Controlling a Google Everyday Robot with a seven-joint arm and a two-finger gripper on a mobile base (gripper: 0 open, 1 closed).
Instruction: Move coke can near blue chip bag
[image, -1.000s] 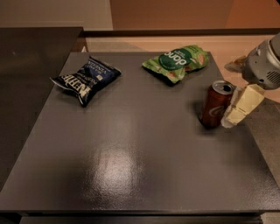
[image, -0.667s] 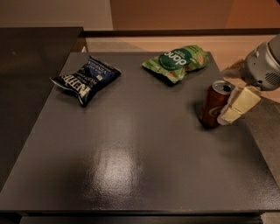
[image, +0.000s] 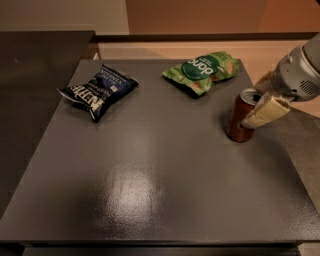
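End effector (image: 256, 104) at one coke can (image: 237, 122); blue chip bag (image: 99, 89), green bag (image: 202, 71).

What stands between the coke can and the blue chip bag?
Nothing visible. The green chip bag lies farther back, off the line from coke can to blue chip bag. The gripper is at the can.

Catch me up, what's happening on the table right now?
The robot's arm has reached in from the right, and its pincer is at the coke can, right up against its top half. The can stands upright near the right side of the table. The blue bag lies flat at the far left, with the green bag at the back between them. The can is not yet near the blue bag.
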